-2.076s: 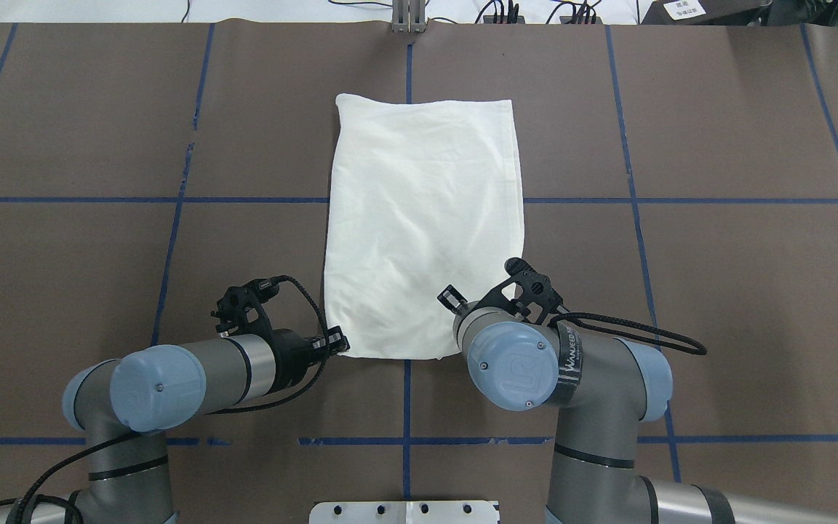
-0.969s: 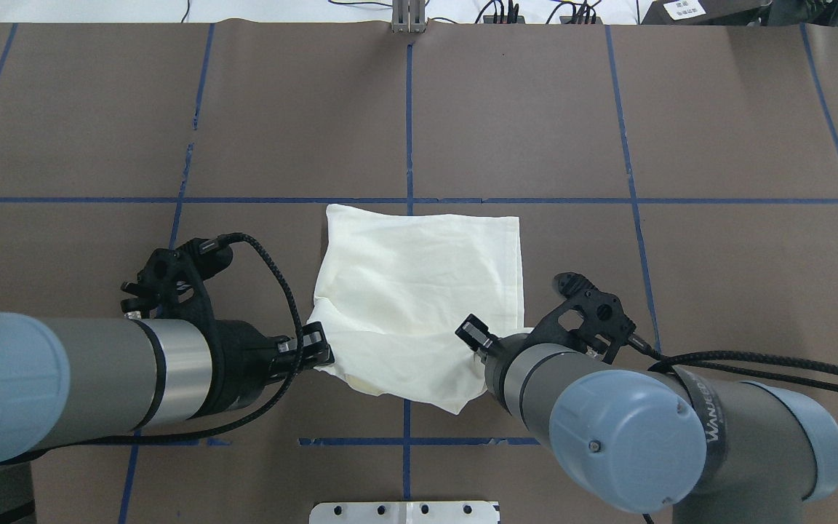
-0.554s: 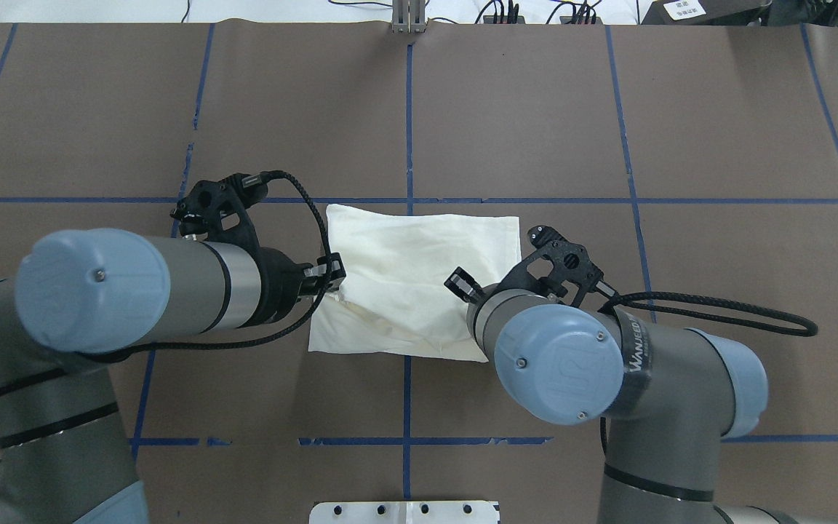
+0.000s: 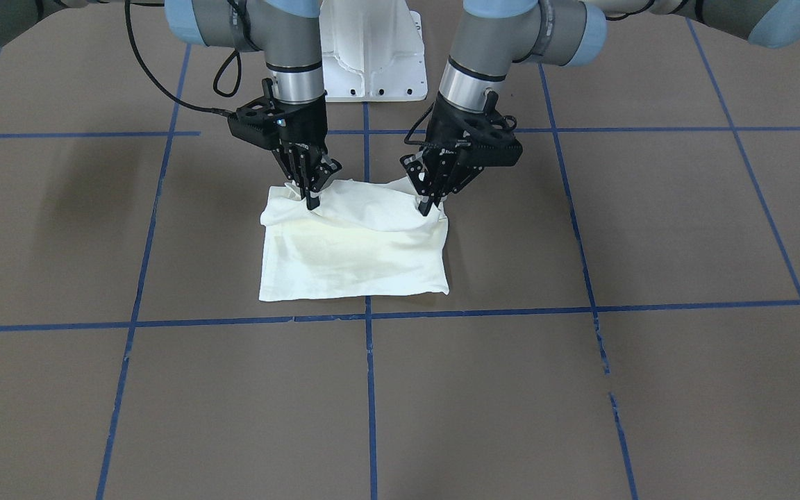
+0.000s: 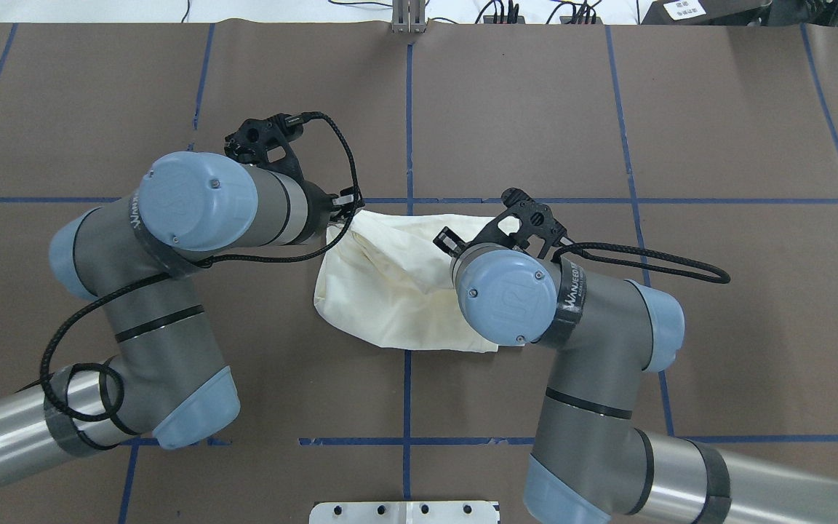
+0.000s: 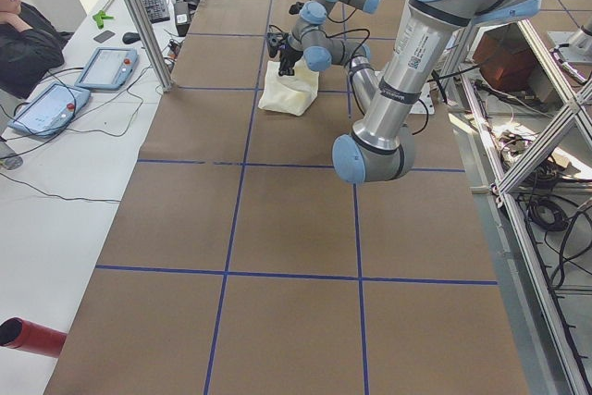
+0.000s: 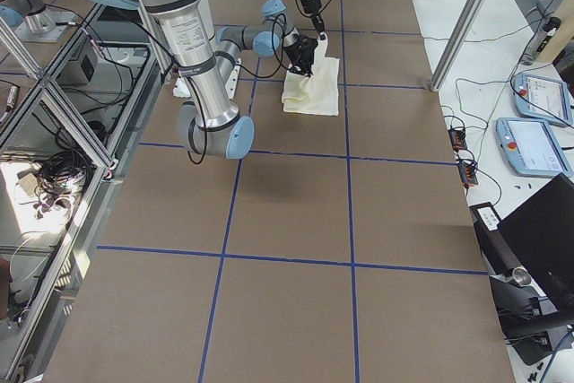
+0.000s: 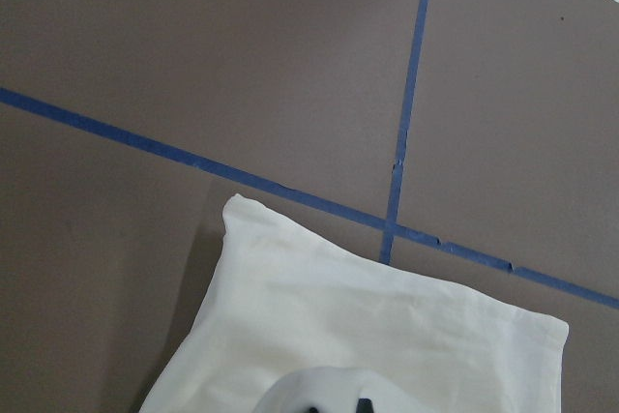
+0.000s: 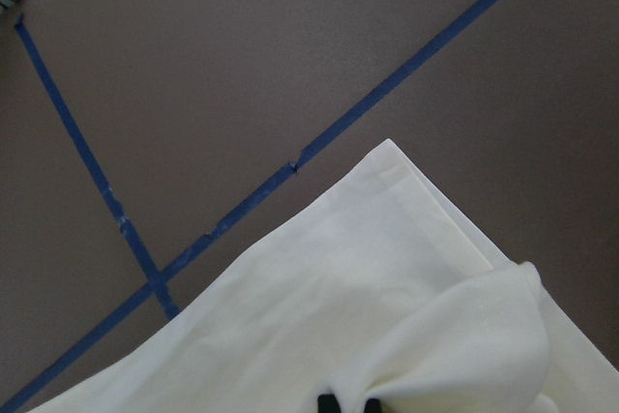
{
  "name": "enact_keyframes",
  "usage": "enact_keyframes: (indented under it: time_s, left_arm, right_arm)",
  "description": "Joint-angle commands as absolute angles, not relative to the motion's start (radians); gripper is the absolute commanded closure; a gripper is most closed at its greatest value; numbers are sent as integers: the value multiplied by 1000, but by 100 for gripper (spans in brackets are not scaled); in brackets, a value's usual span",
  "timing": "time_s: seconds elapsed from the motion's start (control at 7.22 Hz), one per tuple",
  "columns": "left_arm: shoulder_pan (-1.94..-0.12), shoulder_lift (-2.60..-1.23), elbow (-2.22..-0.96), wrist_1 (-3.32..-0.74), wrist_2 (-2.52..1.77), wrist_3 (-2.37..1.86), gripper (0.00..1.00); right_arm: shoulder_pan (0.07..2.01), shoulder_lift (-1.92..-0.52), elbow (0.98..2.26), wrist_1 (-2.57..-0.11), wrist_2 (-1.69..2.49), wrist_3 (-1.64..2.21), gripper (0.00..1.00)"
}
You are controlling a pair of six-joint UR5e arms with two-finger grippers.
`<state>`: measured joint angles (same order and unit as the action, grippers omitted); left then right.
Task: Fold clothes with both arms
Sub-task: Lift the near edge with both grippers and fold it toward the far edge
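cloth (image 4: 355, 257): cream, seemingly plain | table (image 4: 580, 403): brown, blue grid lines | fingers (image 4: 308, 177): black | joint caps (image 5: 197, 200): light blue

In the overhead view the right arm (image 5: 510, 302) covers the side of the cloth (image 5: 382, 291) toward the right edge of the table (image 5: 717, 145), and also the right gripper (image 4: 312, 200). The left arm (image 5: 201, 200) hides most of the left gripper (image 4: 429, 205). Each wrist view cuts off the fingers (image 9: 327, 403) at its bottom edge; only dark tips show. In both side views the grippers are too small to judge. The exterior left view cuts a person (image 6: 23, 39) at its left edge.
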<state>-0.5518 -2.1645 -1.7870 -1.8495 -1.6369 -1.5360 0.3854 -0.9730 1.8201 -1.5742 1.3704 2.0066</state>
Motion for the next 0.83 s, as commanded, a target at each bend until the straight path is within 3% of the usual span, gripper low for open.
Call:
enact_keyframes:
  time_s: [0.0,0.69]
  left_arm:
    - [-558,-2196,-1645,-1937,-1632,-1529,100]
    - [-552,-2214,-1591,-1939,-1631,-1532,100]
  right_arm:
    - [417,-922,1705,-1542,1388,1976,100]
    - [459,-908,1643,-1529,1428,1882,100]
